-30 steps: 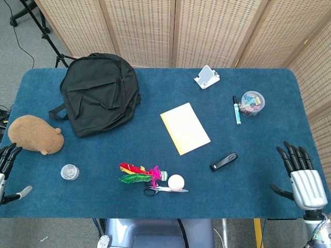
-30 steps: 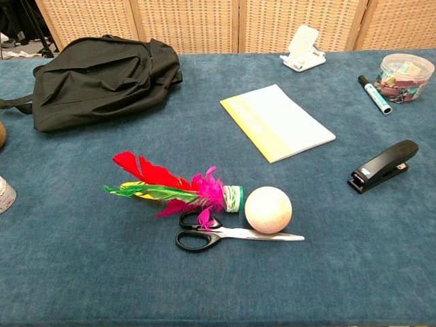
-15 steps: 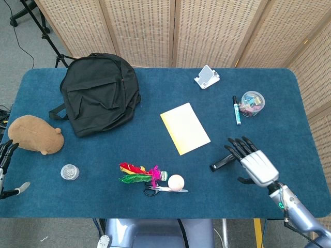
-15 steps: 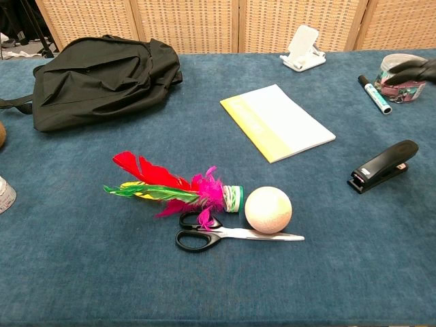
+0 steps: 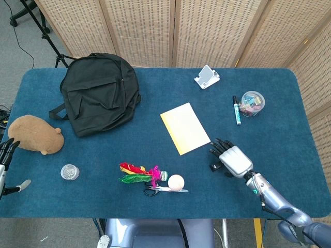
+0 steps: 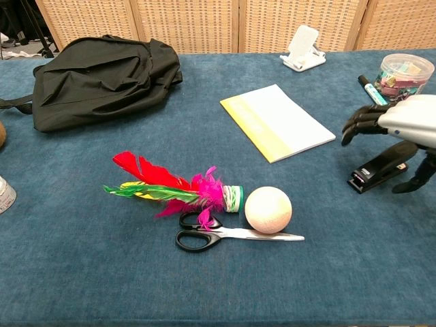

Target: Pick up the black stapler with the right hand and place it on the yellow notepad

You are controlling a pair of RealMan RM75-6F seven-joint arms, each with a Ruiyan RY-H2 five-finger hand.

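The black stapler (image 6: 379,167) lies on the blue table, right of the yellow notepad (image 6: 276,122). My right hand (image 6: 402,129) hovers just over it with fingers spread toward the notepad and the thumb down at the stapler's right side, holding nothing. In the head view the right hand (image 5: 231,159) covers most of the stapler (image 5: 213,167); only its near-left end shows. The yellow notepad (image 5: 184,128) lies up and to the left of it. My left hand (image 5: 5,155) stays at the table's left edge, open and holding nothing.
A feather shuttlecock (image 6: 174,187), scissors (image 6: 225,234) and a white ball (image 6: 268,209) lie front centre. A black backpack (image 5: 99,93) and brown plush (image 5: 35,134) sit left. A marker (image 5: 236,109), clip jar (image 5: 252,103) and phone stand (image 5: 207,77) stand behind the stapler.
My right hand has swung in from the table's right edge to a spot over the stapler. The stapler has not moved. The left hand has barely shifted.
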